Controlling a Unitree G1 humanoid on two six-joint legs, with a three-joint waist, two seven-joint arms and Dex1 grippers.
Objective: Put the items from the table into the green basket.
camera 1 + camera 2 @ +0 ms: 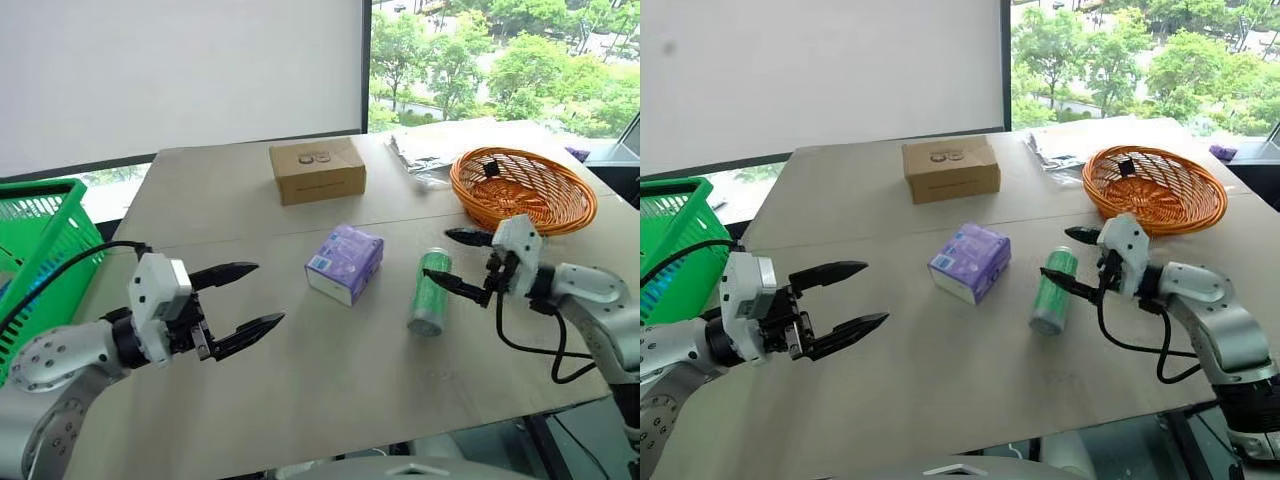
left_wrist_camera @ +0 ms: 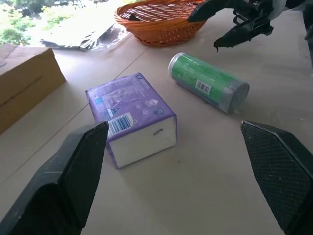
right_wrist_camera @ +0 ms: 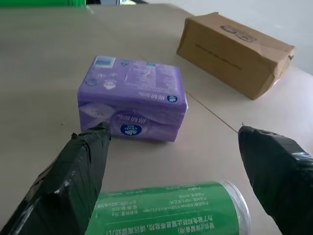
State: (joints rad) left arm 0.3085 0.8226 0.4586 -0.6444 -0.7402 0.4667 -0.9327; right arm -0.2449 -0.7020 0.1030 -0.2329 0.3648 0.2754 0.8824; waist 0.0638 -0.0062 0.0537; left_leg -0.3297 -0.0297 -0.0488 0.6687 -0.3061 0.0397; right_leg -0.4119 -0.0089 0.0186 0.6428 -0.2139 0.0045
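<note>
Right gripper [image 1: 458,262], fingers spread, hovers beside the green can [image 1: 431,292] mid-tabletop [image 1: 300,400]. Left gripper [image 1: 248,297] gapes empty near the purple packet [image 1: 344,262].

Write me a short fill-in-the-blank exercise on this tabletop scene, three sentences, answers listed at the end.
1. The green can lies on its ____ on the table.
2. The right gripper has its fingers ____ beside the can.
3. The purple packet lies between the can and the ____ gripper.

Missing words: side; open; left
</note>
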